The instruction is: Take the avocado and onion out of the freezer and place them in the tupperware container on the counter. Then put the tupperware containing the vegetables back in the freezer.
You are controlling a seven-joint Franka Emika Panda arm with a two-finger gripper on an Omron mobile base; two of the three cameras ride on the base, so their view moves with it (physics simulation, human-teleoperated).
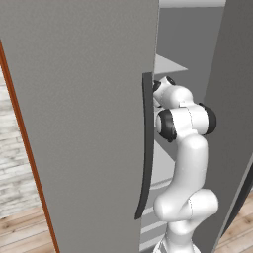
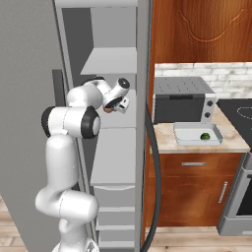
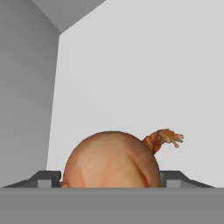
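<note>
Inside the tall grey freezer [image 2: 106,29], the orange-brown round onion [image 3: 111,159] is flanked by the spread pincer [image 3: 111,178]; whether it is gripped cannot be told. The dark green avocado [image 2: 205,136] is seen in the pale rectangular tupperware container [image 2: 184,140] on the beige counter [image 2: 165,140].

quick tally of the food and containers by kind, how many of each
onion: 1, between the fingertips of the gripper inside the freezer
avocado: 1, in the tupperware container
tupperware container: 1, on the counter
total: 3

Grey toaster oven [image 2: 183,100] beside black stovetop [image 2: 240,114]
</note>
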